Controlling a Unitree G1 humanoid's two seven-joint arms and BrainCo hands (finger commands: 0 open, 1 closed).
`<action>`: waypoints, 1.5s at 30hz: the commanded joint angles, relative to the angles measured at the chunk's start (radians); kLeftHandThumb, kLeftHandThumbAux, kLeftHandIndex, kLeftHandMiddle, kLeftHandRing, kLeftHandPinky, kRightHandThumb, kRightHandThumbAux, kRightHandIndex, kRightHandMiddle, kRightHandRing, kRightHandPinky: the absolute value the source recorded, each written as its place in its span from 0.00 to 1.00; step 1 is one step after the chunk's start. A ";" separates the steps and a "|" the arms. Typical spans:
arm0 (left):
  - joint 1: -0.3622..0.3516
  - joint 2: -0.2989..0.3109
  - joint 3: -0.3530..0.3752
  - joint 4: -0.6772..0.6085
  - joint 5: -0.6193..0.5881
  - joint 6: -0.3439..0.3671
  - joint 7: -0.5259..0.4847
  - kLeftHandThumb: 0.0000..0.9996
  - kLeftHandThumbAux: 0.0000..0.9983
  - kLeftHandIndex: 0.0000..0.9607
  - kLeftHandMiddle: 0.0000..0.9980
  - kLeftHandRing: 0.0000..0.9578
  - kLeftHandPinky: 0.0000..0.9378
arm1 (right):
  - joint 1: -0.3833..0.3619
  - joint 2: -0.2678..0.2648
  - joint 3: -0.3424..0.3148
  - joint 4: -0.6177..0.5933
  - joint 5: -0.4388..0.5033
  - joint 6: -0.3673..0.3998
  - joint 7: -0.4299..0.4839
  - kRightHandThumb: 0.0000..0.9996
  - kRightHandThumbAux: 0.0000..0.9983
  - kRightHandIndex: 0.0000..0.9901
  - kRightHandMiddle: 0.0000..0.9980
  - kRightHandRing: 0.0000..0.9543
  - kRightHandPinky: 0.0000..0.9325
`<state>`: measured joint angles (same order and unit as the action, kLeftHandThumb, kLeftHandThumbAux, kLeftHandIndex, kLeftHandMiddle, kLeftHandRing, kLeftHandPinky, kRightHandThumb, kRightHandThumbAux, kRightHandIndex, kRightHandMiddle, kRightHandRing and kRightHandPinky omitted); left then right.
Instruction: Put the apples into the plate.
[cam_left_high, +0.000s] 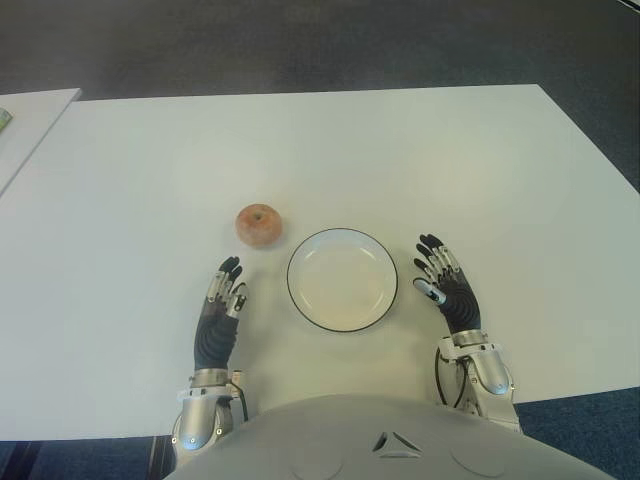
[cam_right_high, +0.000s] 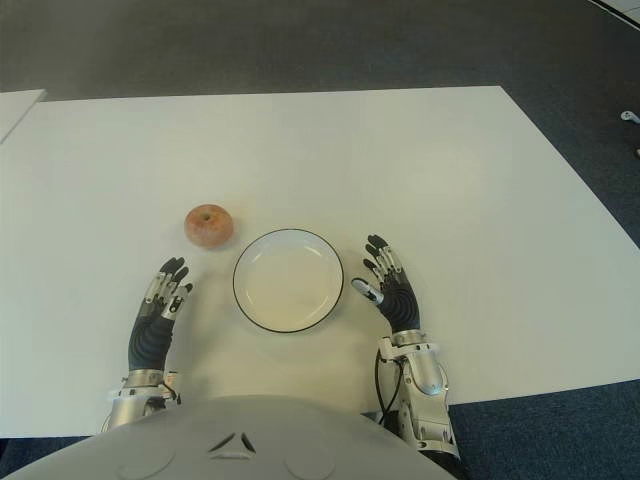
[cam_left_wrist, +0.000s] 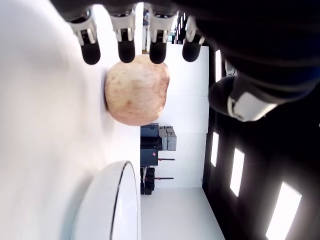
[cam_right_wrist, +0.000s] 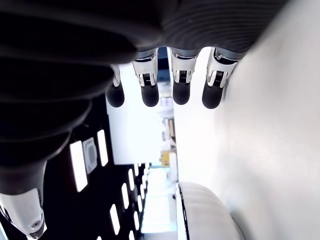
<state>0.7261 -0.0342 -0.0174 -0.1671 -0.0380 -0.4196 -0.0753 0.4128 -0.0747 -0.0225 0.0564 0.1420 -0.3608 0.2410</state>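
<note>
White table (cam_left_high: 150, 150), 1 apple (cam_left_high: 259, 224) visible, sitting left of frame centre in the left eye view, just beyond the upper-left rim of the plate (cam_left_high: 305, 300) and apart from it. Plate holds nothing; task judged not started, with pick and place both left to do. Only 1 apple shows, though the task says apples.

Left hand (cam_left_high: 219, 308), lower left of centre, fingers extended and loose, holding nothing; fingertips point at the apple, short of contact. Right hand (cam_left_high: 448, 285), just right of the plate, fingers likewise spread, idle.

Apple is near-round, no clear long axis. Stem dimple faces up toward the camera.
</note>
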 joint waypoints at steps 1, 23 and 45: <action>-0.008 -0.002 0.003 0.016 0.011 -0.001 0.016 0.04 0.42 0.00 0.00 0.00 0.00 | 0.021 -0.005 -0.006 0.051 -0.015 0.033 -0.012 0.11 0.64 0.00 0.00 0.00 0.00; -0.001 0.002 -0.004 -0.015 0.027 0.008 0.019 0.04 0.45 0.00 0.00 0.00 0.00 | 0.021 -0.001 -0.006 0.052 -0.031 0.031 -0.024 0.10 0.64 0.00 0.00 0.00 0.00; -0.230 0.229 0.174 -0.084 0.844 0.004 0.401 0.21 0.47 0.00 0.00 0.00 0.00 | -0.003 0.001 0.002 0.092 -0.043 0.019 -0.032 0.10 0.61 0.00 0.00 0.00 0.00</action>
<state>0.6102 0.0881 0.1101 -0.1933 0.6313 -0.4796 0.3011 0.3995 -0.0753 -0.0230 0.0708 0.1173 -0.3988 0.2226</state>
